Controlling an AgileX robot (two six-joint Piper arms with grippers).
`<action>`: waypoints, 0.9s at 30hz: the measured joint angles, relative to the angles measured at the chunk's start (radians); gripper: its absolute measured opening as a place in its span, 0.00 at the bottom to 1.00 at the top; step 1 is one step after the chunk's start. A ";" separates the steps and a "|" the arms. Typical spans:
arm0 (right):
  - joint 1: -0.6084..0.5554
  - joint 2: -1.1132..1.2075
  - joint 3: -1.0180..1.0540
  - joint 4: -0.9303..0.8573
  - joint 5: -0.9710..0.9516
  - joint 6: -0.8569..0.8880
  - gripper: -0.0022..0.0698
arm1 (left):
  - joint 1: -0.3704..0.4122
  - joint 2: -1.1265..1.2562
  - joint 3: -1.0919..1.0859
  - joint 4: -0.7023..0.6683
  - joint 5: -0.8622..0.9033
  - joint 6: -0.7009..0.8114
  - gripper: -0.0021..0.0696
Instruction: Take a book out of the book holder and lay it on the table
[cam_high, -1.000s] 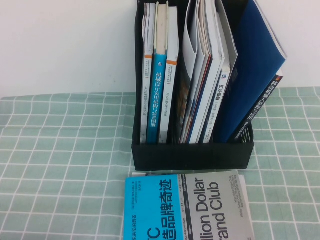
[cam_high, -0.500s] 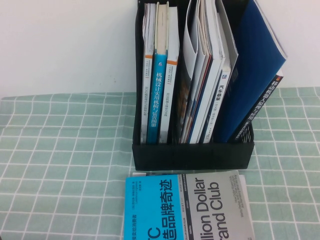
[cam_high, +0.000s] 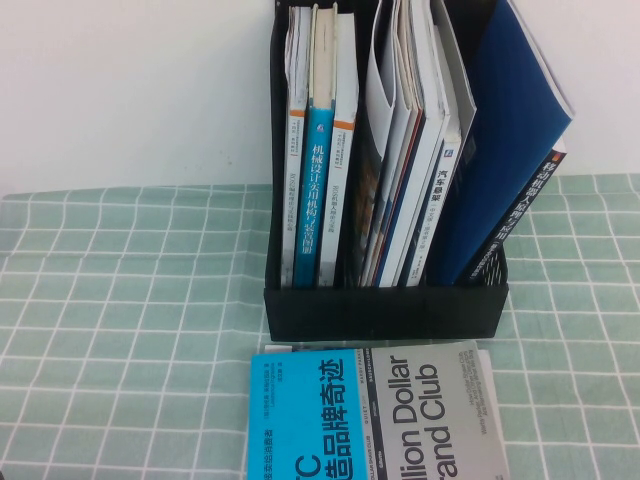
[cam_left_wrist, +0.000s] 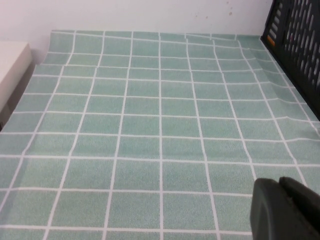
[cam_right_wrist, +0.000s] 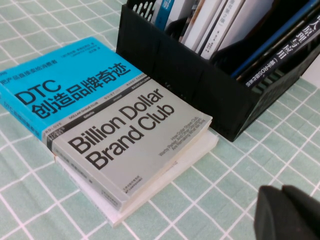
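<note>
Lying flat on the green-gridded worktop (cam_high: 120, 330), the book (cam_high: 375, 415) rests cover-up at the near edge, just in front of the black book holder (cam_high: 385, 305), which still holds other volumes. The right gripper (cam_right_wrist: 290, 212) hovers closed and empty beside the book. The left gripper (cam_left_wrist: 285, 210) hangs over bare cloth, closed.
</note>
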 joint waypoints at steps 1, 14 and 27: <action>0.000 0.000 0.000 0.000 0.000 0.000 0.03 | 0.000 0.000 0.000 0.000 0.000 0.001 0.03; 0.000 -0.002 0.001 0.000 0.000 0.000 0.03 | 0.000 0.000 0.000 0.000 0.000 0.002 0.03; -0.032 -0.016 0.005 -0.136 -0.044 0.235 0.03 | 0.000 0.000 0.000 -0.003 0.000 0.003 0.03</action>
